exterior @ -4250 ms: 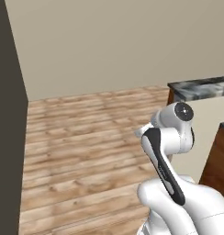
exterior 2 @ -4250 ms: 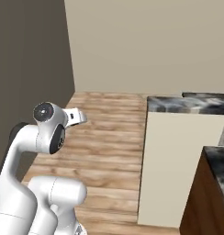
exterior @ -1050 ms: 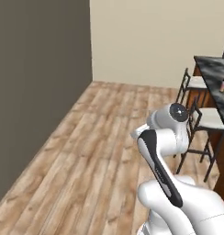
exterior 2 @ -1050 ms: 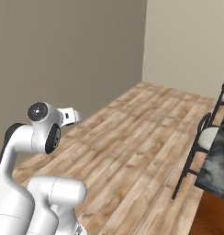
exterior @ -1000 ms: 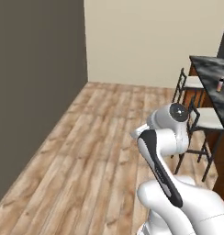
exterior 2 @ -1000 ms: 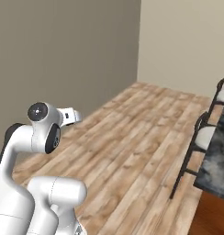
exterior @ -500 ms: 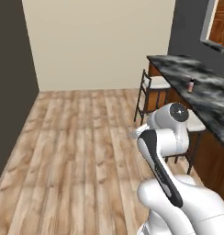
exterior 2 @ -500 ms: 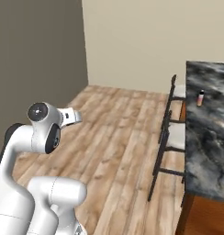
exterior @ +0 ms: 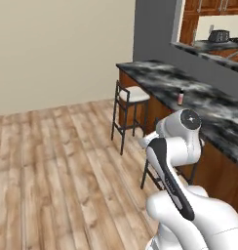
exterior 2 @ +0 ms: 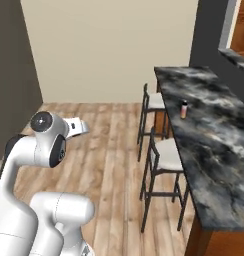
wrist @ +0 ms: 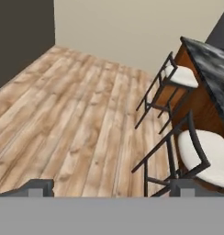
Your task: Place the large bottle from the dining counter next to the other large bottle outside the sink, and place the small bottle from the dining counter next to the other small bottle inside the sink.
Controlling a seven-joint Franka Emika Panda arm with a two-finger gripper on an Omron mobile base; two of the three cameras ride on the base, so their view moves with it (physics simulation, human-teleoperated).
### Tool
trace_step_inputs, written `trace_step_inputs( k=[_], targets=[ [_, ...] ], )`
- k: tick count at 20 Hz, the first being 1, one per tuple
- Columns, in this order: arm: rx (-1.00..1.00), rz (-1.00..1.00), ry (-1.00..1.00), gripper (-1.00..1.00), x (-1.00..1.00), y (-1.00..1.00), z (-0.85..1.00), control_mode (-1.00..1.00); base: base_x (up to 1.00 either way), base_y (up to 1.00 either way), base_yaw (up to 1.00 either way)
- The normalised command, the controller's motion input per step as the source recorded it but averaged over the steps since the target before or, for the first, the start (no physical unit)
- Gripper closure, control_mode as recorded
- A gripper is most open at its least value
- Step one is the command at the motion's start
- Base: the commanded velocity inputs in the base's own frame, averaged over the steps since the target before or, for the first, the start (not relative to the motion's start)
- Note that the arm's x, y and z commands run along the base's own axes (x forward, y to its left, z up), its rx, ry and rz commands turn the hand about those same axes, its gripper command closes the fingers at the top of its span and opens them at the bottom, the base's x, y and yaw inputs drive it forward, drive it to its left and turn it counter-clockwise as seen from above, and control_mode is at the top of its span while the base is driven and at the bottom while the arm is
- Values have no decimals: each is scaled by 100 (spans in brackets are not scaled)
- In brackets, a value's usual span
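The small bottle (exterior: 180,96) (exterior 2: 183,109), pink with a dark cap, stands upright on the dining counter (exterior: 208,105) (exterior 2: 214,145), a long black-and-grey marbled top on a reddish wood base. In the hand view the counter's end (wrist: 210,69) sits at the right edge. My gripper (wrist: 110,188) is open and holds nothing, its two dark fingertips (wrist: 38,186) far apart over the wood floor, well short of the counter. The arm is folded close to the base. The large bottle and the sink are out of view.
Two dark metal stools with white seats (exterior 2: 155,102) (exterior 2: 166,155) (wrist: 178,75) (wrist: 203,151) stand along the counter's near side, between me and the bottle. Wood floor (exterior: 52,161) lies open to the left. A grey wall and kitchen cabinets (exterior: 208,10) rise behind the counter.
The whole scene has swung across both base views as the base moved: the dining counter and stools have come closer and more central. The arm keeps its pose and the gripper stays open.
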Motion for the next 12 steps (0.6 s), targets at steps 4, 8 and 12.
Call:
trace_step_inputs(
  k=[4, 8, 12],
  targets=[
    [0, 0, 0, -100, 0, 0, 0, 100, 77, 46, -51],
    [0, 0, 0, -100, 0, 0, 0, 100, 48, 55, -50],
    [0, 0, 0, -100, 0, 0, 0, 100, 34, 76, -51]
  ],
)
